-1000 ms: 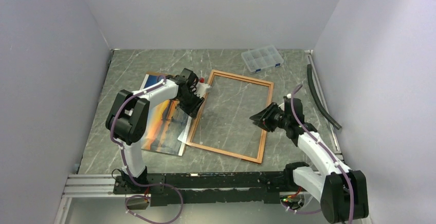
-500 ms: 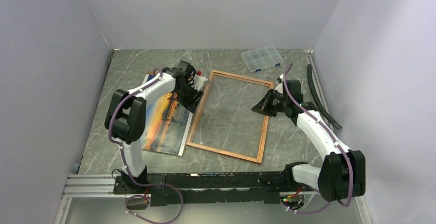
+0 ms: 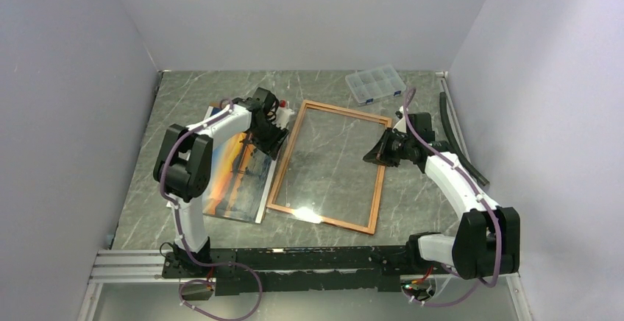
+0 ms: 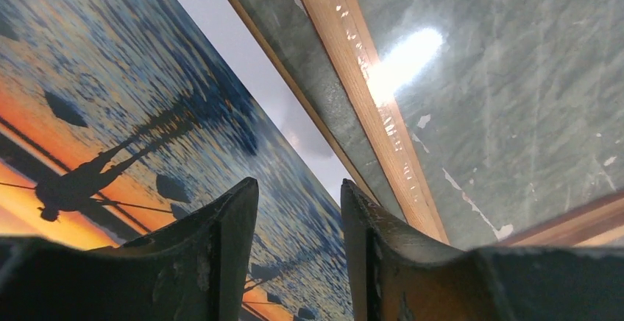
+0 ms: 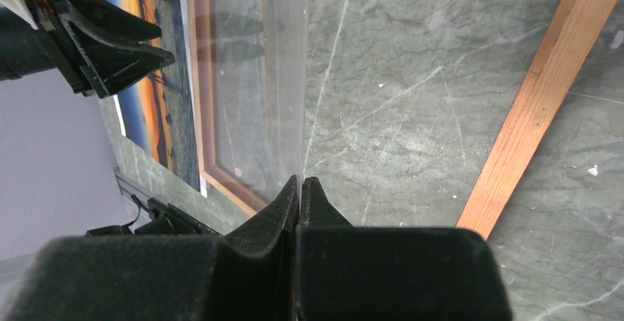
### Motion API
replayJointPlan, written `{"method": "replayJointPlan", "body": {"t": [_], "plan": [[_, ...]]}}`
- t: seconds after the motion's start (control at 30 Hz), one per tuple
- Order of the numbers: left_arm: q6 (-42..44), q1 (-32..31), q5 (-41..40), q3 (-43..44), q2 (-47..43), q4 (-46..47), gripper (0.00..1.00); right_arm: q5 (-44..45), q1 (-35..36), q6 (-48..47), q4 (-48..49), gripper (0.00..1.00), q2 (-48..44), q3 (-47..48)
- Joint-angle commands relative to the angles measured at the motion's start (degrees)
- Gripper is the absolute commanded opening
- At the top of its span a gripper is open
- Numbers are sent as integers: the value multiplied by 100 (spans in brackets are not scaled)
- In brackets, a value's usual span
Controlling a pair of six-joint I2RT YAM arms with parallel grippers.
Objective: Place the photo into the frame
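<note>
The left gripper [image 4: 298,188] is hovering narrowly open over the photo's [image 4: 110,115] edge. The right gripper [image 5: 300,181] is pressing fully closed above the frame [image 5: 544,85].

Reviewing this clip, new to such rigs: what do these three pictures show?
Two robot arms stand at the near edge of a marble table. One picture looks down from above; the other two come from cameras on each wrist. On it lie the sunset photo, the wooden frame beside it, and a clear compartment box. The left end effector is open above the photo, holding nothing. The right end effector is shut at the edge of the clear pane; whether it grips is unclear.
</note>
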Motion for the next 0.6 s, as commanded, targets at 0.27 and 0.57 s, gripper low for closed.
{"method": "replayJointPlan", "body": {"t": [0.27,0.57], "plan": [[-34,-75,-67,-185,92,328,46,165,-195,144,656,0,-131,-233],[-23,-91,-41,-277,110,375,43,258,-222,218,910,0,-17,-259]]}}
